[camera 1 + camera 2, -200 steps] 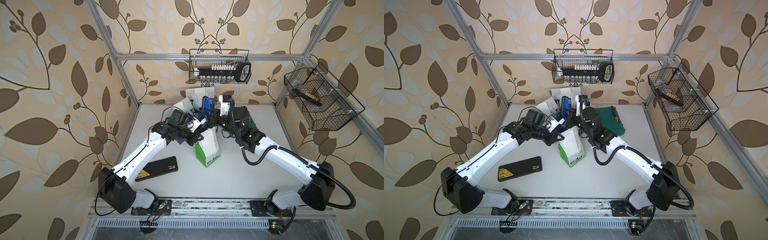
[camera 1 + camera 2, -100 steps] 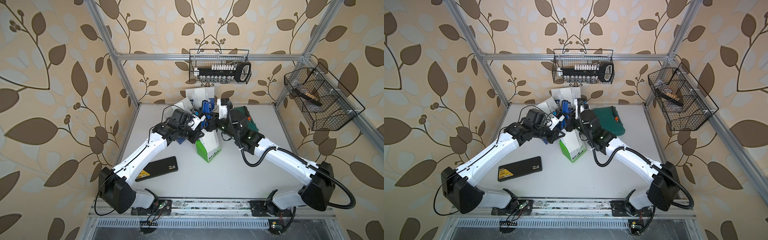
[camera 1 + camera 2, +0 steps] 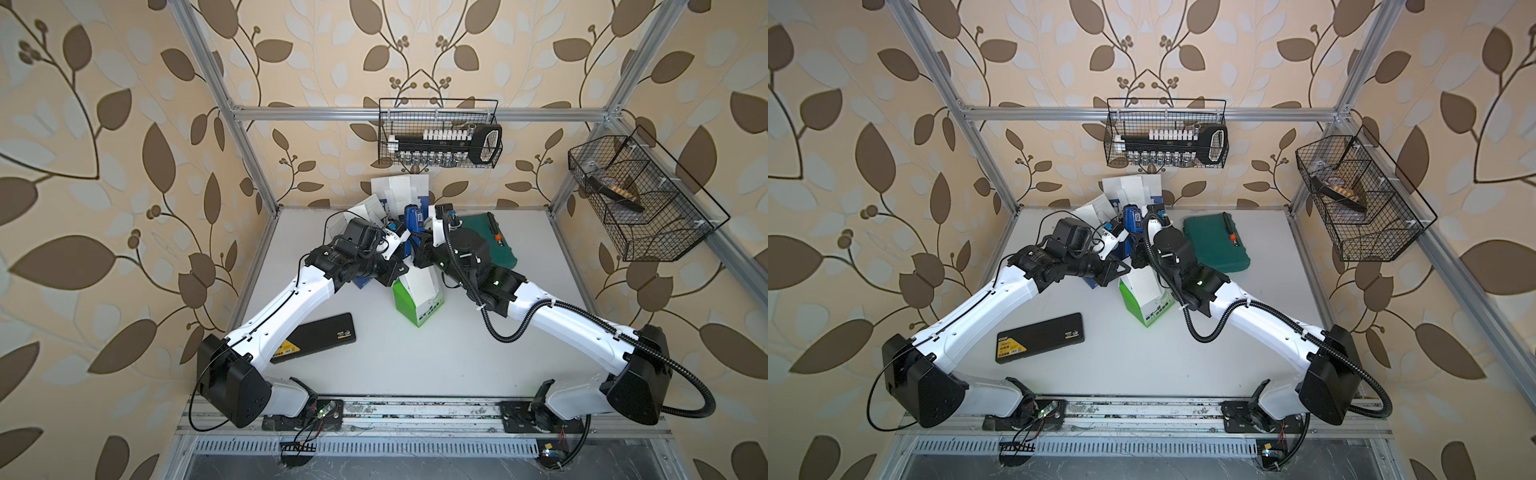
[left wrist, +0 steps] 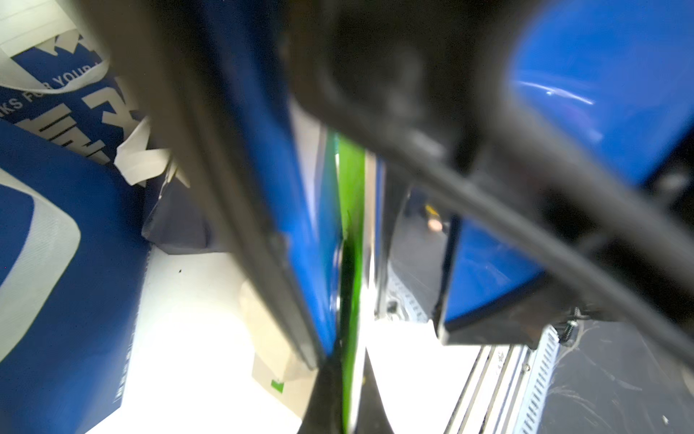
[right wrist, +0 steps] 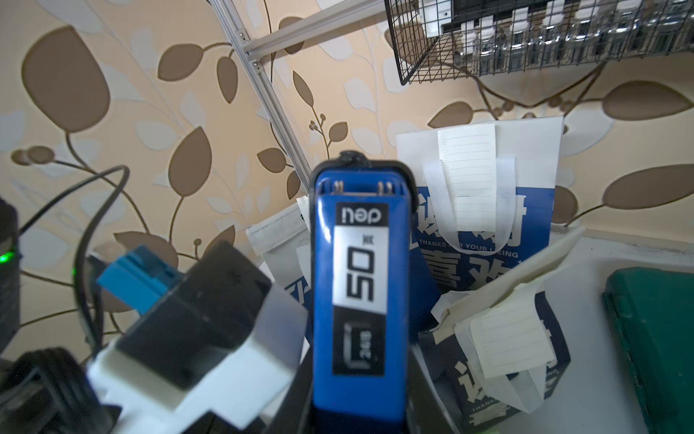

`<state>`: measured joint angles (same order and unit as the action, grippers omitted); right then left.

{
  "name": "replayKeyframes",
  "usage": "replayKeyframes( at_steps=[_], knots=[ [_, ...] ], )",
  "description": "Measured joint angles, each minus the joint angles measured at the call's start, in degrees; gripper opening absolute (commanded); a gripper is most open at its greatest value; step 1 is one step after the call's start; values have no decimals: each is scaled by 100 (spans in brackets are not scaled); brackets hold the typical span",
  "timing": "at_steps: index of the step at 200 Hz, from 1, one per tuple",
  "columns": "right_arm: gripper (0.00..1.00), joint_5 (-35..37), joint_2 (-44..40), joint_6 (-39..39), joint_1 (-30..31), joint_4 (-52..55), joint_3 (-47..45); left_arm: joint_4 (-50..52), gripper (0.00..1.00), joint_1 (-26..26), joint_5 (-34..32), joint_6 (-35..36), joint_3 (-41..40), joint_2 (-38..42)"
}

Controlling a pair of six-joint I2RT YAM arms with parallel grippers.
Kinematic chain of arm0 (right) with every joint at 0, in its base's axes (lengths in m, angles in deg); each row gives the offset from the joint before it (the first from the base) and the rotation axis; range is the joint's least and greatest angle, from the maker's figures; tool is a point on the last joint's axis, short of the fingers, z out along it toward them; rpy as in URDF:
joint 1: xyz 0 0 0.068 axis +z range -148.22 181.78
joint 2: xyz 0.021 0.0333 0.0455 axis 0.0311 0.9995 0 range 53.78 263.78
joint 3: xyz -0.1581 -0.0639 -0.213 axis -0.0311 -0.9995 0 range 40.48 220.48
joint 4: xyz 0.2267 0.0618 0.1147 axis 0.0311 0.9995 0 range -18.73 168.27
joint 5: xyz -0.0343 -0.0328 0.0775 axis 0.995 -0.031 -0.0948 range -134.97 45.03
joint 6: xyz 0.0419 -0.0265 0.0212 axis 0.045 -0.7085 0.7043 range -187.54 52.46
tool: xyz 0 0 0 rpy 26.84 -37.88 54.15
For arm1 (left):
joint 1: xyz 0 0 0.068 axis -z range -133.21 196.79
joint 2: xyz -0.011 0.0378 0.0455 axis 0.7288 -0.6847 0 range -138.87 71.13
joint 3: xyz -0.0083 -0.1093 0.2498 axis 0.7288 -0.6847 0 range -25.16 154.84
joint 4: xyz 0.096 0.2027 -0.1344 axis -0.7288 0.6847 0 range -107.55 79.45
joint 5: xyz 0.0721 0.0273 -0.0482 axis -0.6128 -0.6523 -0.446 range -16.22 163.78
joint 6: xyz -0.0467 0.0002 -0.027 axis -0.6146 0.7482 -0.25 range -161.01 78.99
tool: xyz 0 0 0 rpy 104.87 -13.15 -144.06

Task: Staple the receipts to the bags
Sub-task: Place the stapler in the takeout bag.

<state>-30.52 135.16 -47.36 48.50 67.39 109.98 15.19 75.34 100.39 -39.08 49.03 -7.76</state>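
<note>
- The white table [image 3: 415, 353] is occupied chiefly at its centre and toward 12 o'clock, where both arms are brought together
- Two wire baskets are hung on the frame, one [image 3: 440, 133] at 12 o'clock and another [image 3: 640, 199] at 2 o'clock
- A large blue-and-white bag [image 5: 480, 240] is stood against the back wall at 12 o'clock, with a long receipt [image 5: 469, 176] laid on its upper face between the handle straps
- A second blue-and-white bag [image 3: 365, 208] is leant just beside it toward 11 o'clock, partly hidden by the left arm
- A green case [image 3: 1217, 245] is laid flat at 1 o'clock, and a black case [image 3: 1040, 338] is laid flat at 8 o'clock, well apart from the bags
- The white-and-green bag [image 3: 419, 299] is placed near the table's centre, its top edge turned toward 12 o'clock, with a pale receipt [image 3: 419, 282] laid on its white face
- A small navy bag [image 5: 503, 375] is seen just beside the large bag, with a short receipt [image 5: 507, 342] on it
- A blue stapler [image 5: 360, 282] is clamped at its sides by the right gripper [image 5: 358, 421] and is held just to 12 o'clock of the white-and-green bag's top edge
- The left gripper [image 4: 351, 398] is pressed together on that bag's thin green edge, which is seen pinched between the dark fingertips
</note>
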Motion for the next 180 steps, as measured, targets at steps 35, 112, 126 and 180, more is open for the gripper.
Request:
replayKeyframes(
  at_steps=[35,112,126,180],
  knots=[
    [0,328,-114,-444,192,-17,-175,4,0,-90,195,-109,0,35],
    [20,549,-334,-970,446,28,-699,-717,0,-129,549,127,-592,358],
    [43,503,-391,-1102,481,68,-748,-986,0,-127,645,284,-861,494],
    [66,-688,-984,-1882,297,439,-732,-1410,0,-166,820,975,-1300,619]
  ],
)
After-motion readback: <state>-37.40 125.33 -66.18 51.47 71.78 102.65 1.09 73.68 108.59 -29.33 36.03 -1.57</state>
